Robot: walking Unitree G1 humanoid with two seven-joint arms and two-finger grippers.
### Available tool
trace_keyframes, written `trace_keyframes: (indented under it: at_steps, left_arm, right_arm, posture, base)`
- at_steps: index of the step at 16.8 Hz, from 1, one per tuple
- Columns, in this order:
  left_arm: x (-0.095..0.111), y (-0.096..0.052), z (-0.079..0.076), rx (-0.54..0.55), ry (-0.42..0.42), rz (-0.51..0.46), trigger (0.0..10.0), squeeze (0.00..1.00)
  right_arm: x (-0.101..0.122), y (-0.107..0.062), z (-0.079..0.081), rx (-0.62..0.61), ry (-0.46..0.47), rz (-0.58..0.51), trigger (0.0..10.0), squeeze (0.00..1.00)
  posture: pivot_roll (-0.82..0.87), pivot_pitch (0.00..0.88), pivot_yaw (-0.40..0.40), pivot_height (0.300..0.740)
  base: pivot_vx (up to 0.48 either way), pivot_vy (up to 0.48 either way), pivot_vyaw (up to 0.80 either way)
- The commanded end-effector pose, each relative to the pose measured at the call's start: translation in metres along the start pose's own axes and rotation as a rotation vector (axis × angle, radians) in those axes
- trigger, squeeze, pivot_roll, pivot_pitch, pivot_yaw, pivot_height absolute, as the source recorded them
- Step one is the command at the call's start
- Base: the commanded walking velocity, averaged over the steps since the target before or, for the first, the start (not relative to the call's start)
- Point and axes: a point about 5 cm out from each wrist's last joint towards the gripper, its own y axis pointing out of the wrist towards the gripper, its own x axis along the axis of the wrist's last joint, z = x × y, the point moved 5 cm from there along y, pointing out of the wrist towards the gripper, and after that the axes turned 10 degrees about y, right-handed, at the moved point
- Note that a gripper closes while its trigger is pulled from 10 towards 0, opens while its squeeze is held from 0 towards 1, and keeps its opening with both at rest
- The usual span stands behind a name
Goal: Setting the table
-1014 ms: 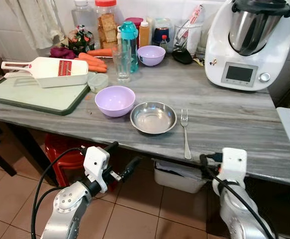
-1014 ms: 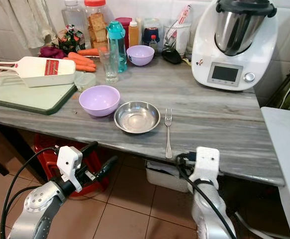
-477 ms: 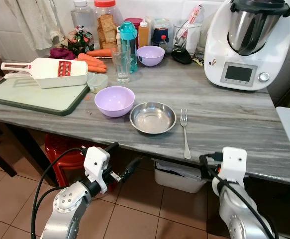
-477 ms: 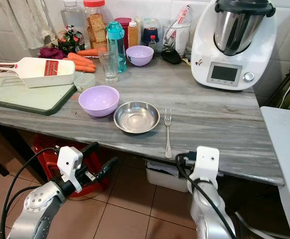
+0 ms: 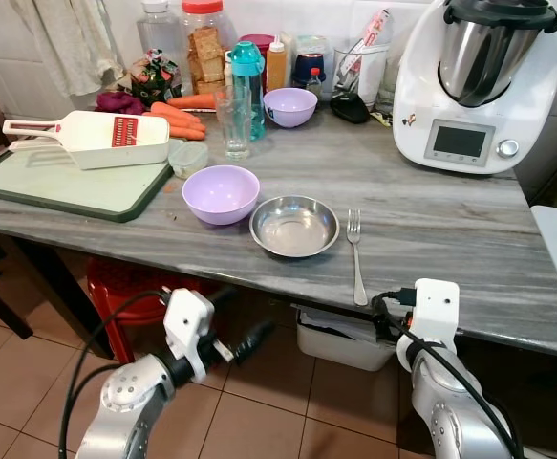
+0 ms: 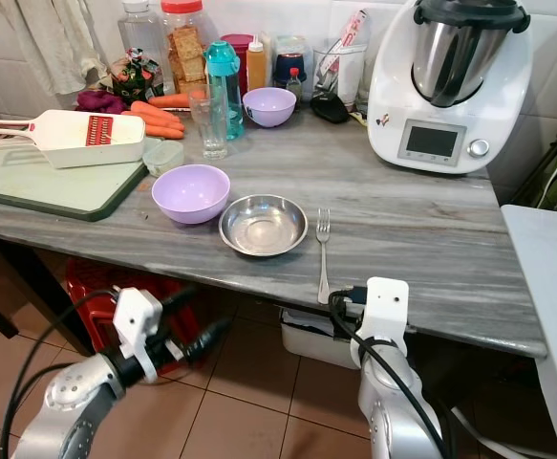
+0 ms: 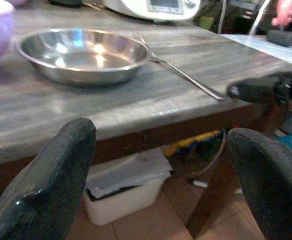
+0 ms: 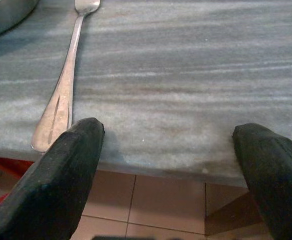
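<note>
Right pincer agape near fork

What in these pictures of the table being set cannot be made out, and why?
- Right gripper: in the eye views its white wrist housing hides the fingers.
- White bin under the table: contents hidden by the table's edge.
- Labels on the jars at the back: too small.
- Steel bowl: cut off by the right wrist view's edge.
</note>
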Motion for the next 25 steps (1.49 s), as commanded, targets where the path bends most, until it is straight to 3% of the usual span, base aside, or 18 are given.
trace_keyframes:
  at_steps: [1, 25]
  left_arm:
    - [0.004, -0.001, -0.003, -0.036, 0.011, -0.005, 10.0, 0.0]
    - [-0.001, -0.006, 0.0, -0.031, 0.027, 0.015, 10.0, 0.0]
  right_arm:
    - [-0.001, 0.001, 0.005, 0.013, 0.004, 0.012, 10.0, 0.0]
    - [-0.01, 0.014, 0.036, 0.118, 0.006, 0.042, 10.0, 0.0]
  posture:
    - [0.0, 0.0, 0.005, 0.74]
    - [0.01, 0.0, 0.014, 0.74]
  base:
    - [0.0, 0.0, 0.0]
    - [0.0, 0.0, 0.0]
